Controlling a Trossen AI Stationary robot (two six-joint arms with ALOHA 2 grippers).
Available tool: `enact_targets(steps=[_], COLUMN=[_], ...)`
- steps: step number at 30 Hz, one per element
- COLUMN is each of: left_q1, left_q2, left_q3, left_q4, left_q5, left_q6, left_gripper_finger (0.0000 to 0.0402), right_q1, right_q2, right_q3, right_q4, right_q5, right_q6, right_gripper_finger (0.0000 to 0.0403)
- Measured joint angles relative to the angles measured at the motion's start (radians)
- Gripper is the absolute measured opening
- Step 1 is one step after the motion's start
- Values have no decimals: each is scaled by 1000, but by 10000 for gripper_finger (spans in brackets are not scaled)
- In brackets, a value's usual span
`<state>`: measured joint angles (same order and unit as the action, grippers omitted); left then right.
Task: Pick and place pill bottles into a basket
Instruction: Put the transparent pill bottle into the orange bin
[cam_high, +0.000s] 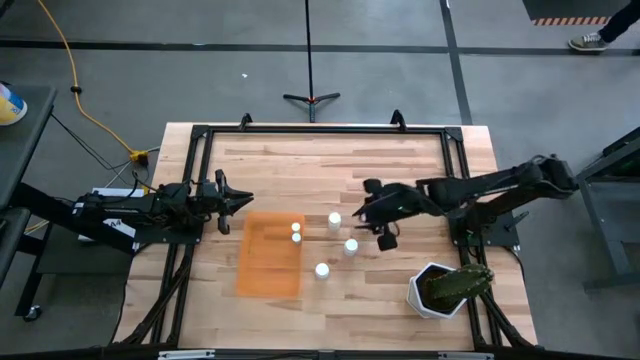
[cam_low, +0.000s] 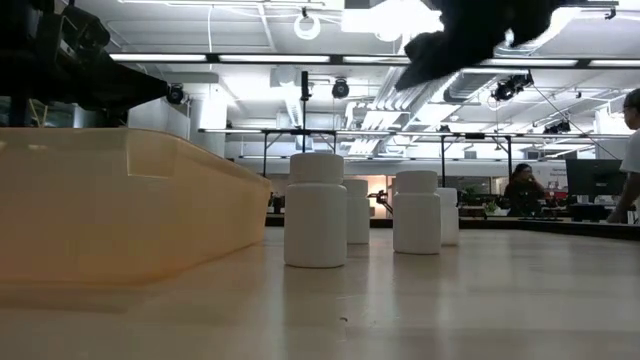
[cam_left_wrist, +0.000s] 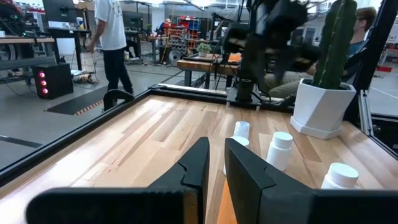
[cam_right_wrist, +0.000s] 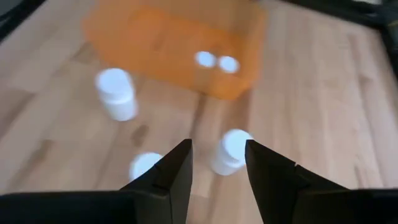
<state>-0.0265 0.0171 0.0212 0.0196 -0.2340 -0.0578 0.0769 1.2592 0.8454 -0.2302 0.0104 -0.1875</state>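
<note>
The orange tray (cam_high: 268, 262) lies flat on the table left of centre and holds two small white pill bottles (cam_high: 296, 233), which also show in the right wrist view (cam_right_wrist: 215, 61). Four more bottles stand upright on the table to its right (cam_high: 335, 220) (cam_high: 351, 247) (cam_high: 322, 270). My right gripper (cam_high: 362, 218) is open and empty, raised above the table by these bottles; one bottle (cam_right_wrist: 231, 149) shows ahead between its fingers. My left gripper (cam_high: 245, 201) is partly open and empty near the tray's far left corner.
A white pot with a green plant (cam_high: 440, 288) stands at the table's near right corner. A black frame (cam_high: 320, 130) runs around the table. In the low view the tray wall (cam_low: 120, 200) fills the left and bottles (cam_low: 316, 210) stand mid-table. People show in the room beyond.
</note>
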Motion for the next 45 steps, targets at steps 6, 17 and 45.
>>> enact_targets(steps=[6,17,45], left_q1=[0,0,0], left_q2=[0,0,0], left_q3=[0,0,0], left_q4=[0,0,0], left_q5=[0,-1,-5], left_q6=[0,0,0], left_gripper_finger=[88,88,88], right_q1=[-104,-107,-97], right_q2=[-75,-60,129], right_q3=[-204,-253,-253], right_q4=[206,192,142], right_q5=[4,-57,-32], right_q6=[95,121,161], right_gripper_finger=[145,244,212])
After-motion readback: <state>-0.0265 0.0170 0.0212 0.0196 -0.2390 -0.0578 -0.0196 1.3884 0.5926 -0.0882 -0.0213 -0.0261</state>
